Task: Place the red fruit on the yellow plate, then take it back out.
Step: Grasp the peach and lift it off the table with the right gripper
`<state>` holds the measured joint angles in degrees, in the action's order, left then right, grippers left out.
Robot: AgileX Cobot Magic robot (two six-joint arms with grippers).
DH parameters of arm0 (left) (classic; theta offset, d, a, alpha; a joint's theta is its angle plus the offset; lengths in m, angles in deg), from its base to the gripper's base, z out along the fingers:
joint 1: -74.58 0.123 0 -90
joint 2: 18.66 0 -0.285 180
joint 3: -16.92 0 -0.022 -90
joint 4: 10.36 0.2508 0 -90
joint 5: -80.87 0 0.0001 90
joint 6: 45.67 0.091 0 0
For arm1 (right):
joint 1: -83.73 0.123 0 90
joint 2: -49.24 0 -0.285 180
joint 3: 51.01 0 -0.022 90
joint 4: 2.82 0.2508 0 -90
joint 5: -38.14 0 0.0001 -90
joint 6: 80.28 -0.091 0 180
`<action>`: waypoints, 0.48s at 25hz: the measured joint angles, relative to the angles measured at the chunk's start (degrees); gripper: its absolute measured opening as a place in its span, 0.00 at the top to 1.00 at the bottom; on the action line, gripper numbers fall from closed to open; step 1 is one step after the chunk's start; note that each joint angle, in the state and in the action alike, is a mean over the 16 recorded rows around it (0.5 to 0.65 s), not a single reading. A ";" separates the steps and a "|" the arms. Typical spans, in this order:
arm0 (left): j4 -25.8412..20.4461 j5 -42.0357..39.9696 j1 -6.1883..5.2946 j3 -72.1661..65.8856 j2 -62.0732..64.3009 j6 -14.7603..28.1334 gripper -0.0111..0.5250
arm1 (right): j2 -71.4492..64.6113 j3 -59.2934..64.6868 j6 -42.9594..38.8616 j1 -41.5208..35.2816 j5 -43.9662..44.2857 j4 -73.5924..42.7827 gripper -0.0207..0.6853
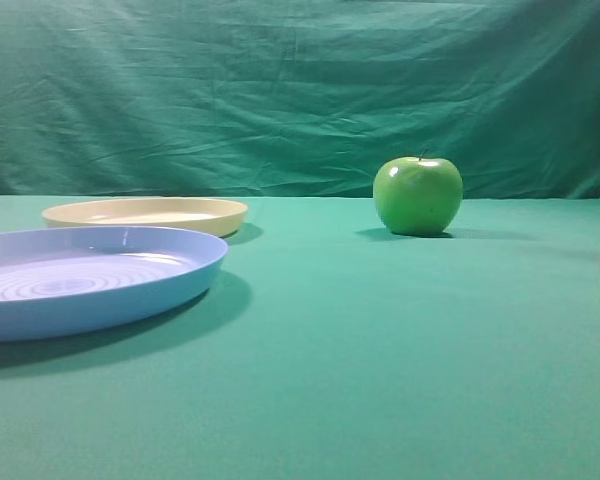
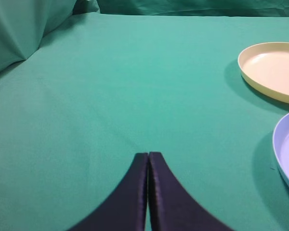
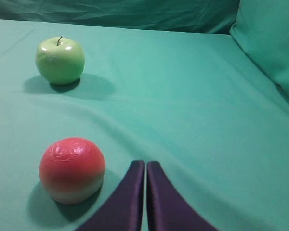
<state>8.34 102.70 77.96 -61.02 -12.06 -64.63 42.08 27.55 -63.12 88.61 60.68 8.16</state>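
The red fruit [image 3: 72, 169] sits on the green cloth [image 1: 380, 350], near the right edge of the table. In the high view only a small bit of it shows, cut off at the right side of the picture. It is round, red on top and pale at the bottom. It is not on any plate.

The right gripper [image 3: 145, 164] is closed, its two dark fingers pressed together. It holds nothing. Its tip is just beside the fruit, on the fruit's right side in the right wrist view, and I cannot tell if they touch.

The green apple [image 1: 418, 195] stands upright farther back on the cloth, well apart from the fruit. Its little stem points up.

The yellow plate [image 1: 220, 213] lies flat toward the back left of the table. It has nothing in it. The blue plate [image 1: 180, 280] lies just in front of it, nearer the front left edge. It is bigger and has rings in its middle. The two plates look close together, but I cannot tell if they touch.

The left gripper [image 2: 148, 155] is closed too, and holds nothing. It is over bare cloth, with both plates off to its right.
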 joint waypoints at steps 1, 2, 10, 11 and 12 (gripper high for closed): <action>0.00 0.00 0.00 0.00 0.00 0.00 0.98 | 0.00 0.00 0.00 0.00 0.00 0.00 0.97; 0.00 0.00 0.00 0.00 0.00 0.00 0.98 | 0.00 0.00 0.00 0.00 0.00 0.00 0.97; 0.00 0.00 0.00 0.00 0.00 0.00 0.98 | 0.00 0.00 0.00 0.00 0.00 0.10 0.97; 0.00 0.00 0.00 0.00 0.00 0.01 0.98 | 0.00 0.00 0.00 0.00 0.02 0.26 0.97; 0.00 0.00 0.00 0.00 0.00 0.02 0.98 | 0.00 -0.03 0.00 0.00 0.14 0.50 0.97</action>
<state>8.34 102.70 77.96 -61.02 -12.06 -64.62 42.08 27.52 -63.12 88.61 60.82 8.66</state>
